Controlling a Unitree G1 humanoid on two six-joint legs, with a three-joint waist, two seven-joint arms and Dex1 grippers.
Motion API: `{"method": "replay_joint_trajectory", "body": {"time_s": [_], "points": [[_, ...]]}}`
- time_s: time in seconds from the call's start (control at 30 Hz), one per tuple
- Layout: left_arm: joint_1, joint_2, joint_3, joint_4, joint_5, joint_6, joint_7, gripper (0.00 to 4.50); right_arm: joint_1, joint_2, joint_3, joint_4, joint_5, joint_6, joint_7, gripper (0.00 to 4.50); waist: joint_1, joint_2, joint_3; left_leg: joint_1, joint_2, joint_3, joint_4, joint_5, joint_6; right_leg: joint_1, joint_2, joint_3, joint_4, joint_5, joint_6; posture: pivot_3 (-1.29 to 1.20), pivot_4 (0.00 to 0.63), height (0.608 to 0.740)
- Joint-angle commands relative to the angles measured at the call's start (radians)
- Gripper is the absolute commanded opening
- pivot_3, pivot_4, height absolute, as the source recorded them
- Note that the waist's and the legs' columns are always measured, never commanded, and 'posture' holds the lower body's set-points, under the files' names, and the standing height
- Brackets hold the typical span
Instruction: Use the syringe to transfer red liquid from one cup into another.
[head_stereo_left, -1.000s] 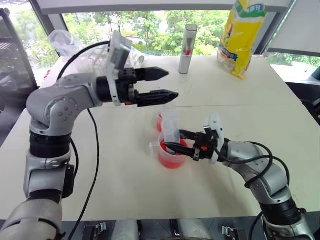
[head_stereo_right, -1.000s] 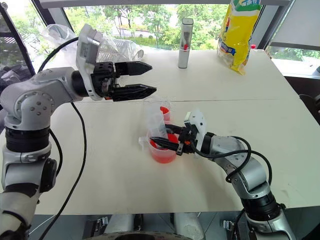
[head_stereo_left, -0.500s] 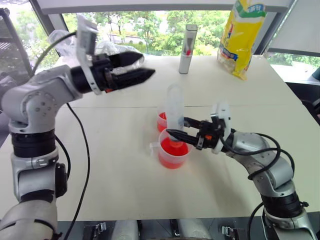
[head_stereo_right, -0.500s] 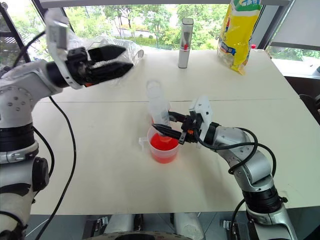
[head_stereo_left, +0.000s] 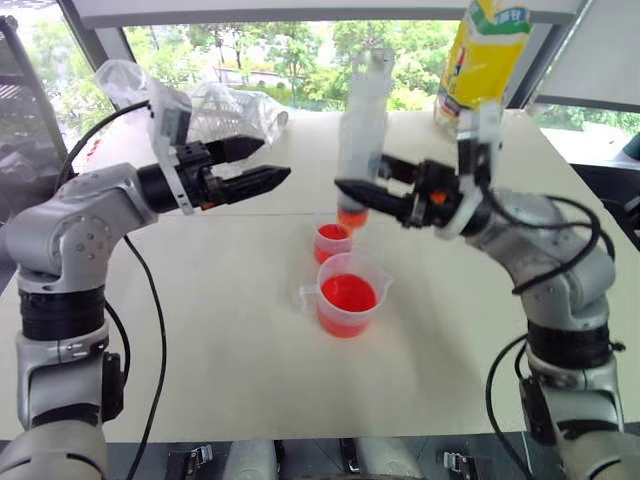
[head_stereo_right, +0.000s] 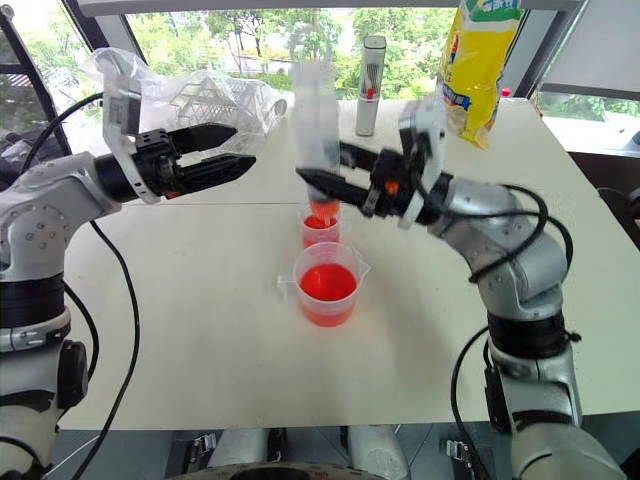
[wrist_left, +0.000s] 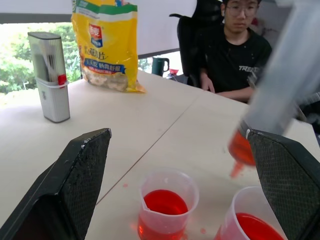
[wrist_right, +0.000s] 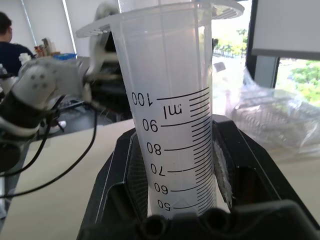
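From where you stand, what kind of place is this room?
Probably an office or lab room used for testing. A large white table stands beside wide windows with trees outside, and a person sits on an office chair at the far side.

Syringe (wrist_left: 285, 80) tip above handled cup (wrist_left: 248, 220); small cup (wrist_left: 167, 202) beside.

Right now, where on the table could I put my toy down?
Bare tabletop spreads in front of the handled measuring cup, and to its right. It is crowded behind: the small cup, with the syringe hanging near it.
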Motion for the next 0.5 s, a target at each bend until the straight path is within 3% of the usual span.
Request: {"method": "replay_joint_trajectory", "body": {"time_s": [0.03,0.27,0.5], "points": [[-0.001,-0.001,0.011,-0.032,0.009,-0.031,0.004,4.47,-0.094,0.042,0.017,0.190,-0.080,-0.119,0.045,1.40,-0.001,0.000,0.000,0.000,0.000,0.000,0.000,0.000,0.000,0.000,0.000,0.000,0.000,0.000,0.000,0.00,0.150,0.740],[0.000,-0.006,0.015,-0.058,0.016,-0.046,0.024,4.47,-0.152,0.175,0.081,0.573,-0.235,-0.377,0.147,1.40,0.000,0.001,0.000,-0.002,0.000,0.001,-0.001,0.000,0.000,-0.002,0.000,0.000,0.000,0.000,0.000,0.00,0.150,0.740],[-0.137,-0.058,-0.029,0.010,0.040,-0.084,0.017,4.47,-0.149,0.209,0.087,0.633,-0.282,-0.441,0.177,1.40,0.002,0.001,0.000,-0.004,0.001,0.000,0.001,0.000,0.000,-0.003,-0.001,-0.001,0.000,0.000,0.000,0.00,0.150,0.740]]}}
